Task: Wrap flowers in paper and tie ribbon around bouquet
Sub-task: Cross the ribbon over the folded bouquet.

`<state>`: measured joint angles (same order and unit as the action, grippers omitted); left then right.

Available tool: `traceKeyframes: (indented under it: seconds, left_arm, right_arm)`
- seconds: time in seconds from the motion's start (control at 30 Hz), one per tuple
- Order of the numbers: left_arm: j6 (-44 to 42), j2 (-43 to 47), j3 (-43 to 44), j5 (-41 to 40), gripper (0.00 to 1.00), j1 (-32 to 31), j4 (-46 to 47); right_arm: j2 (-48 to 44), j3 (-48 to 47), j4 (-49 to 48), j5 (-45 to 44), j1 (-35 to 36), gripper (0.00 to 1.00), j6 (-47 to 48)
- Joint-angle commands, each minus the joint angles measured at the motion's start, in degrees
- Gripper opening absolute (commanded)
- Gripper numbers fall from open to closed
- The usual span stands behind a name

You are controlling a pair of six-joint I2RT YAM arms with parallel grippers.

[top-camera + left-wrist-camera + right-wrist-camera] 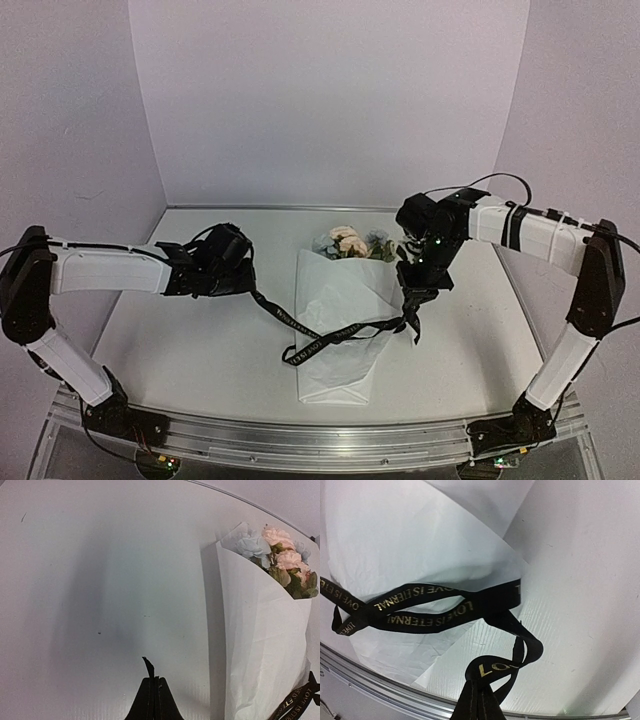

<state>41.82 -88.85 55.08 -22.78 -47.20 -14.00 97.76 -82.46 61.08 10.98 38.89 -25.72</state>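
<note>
The bouquet [338, 345] lies on the white surface [180, 350] between the two arms, its narrow end towards the near edge. The flowers [350, 243], peach and pale blue blooms, show at its wide far end. The paper [335, 285] is wrapped round them as a white cone.

The black ribbon [345, 330], printed in gold with "LOVE IS ETERNAL", crosses the middle of the cone from left to right, and a loose loop of it hangs over the cone's near left side.

The left fingers [142, 702] are clenched, with a black tip of ribbon pinched between them, just left of the bouquet. The right fingers [470, 702] are clenched on a folded loop of the ribbon, at the cone's right edge.
</note>
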Motion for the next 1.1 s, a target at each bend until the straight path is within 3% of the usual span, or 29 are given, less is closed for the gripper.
traceKeyframes:
  seconds: [0.0, 0.5, 0.8, 1.07]
  left_arm:
    - [-0.4, 5.2, -2.9, 1.1, 0.0, 3.7, -1.1]
    - [-3.5, 7.6, -5.0, 6.6, 0.0, 16.3, -4.8]
    - [-5.7, 4.5, -3.1, 9.5, 0.0, 19.3, -7.1]
    - [-5.0, 5.2, -4.9, 7.4, 0.0, 23.1, -9.7]
  right_arm:
    - [-0.5, 0.3, 3.1, 3.3, -3.1, 0.0, -2.4]
    - [-7.3, 10.3, 2.2, 1.2, -10.0, 0.0, -3.3]
    - [-12.2, 20.3, 2.3, -2.9, -14.7, 0.0, -3.9]
    - [-15.4, 26.2, 2.7, -7.1, -17.0, 0.0, -4.7]
